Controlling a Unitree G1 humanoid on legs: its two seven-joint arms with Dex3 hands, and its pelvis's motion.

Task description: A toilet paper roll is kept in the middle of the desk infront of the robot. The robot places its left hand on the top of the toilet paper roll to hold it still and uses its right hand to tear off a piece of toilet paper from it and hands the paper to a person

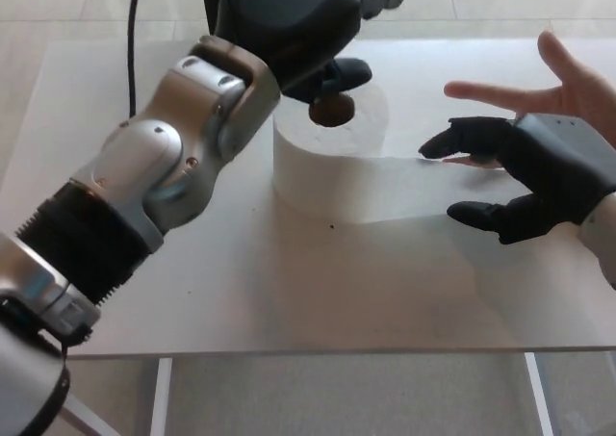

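The white toilet paper roll (332, 162) stands on end in the middle of the desk (289, 282), with a loose strip of paper (423, 186) trailing to the right. My left hand (298, 22) hovers over the roll's top left, its fingers (342, 72) reaching across the core hole. My right hand (525, 181) is open, thumb and fingers spread around the strip's right end without pinching it. A person's open hand (568, 94) waits palm up just behind my right hand.
My left forearm (154, 176) crosses the desk's left half diagonally. A black cable (133, 32) runs over the far left of the desk. The front edge of the desk lies near the bottom, with floor and desk legs below.
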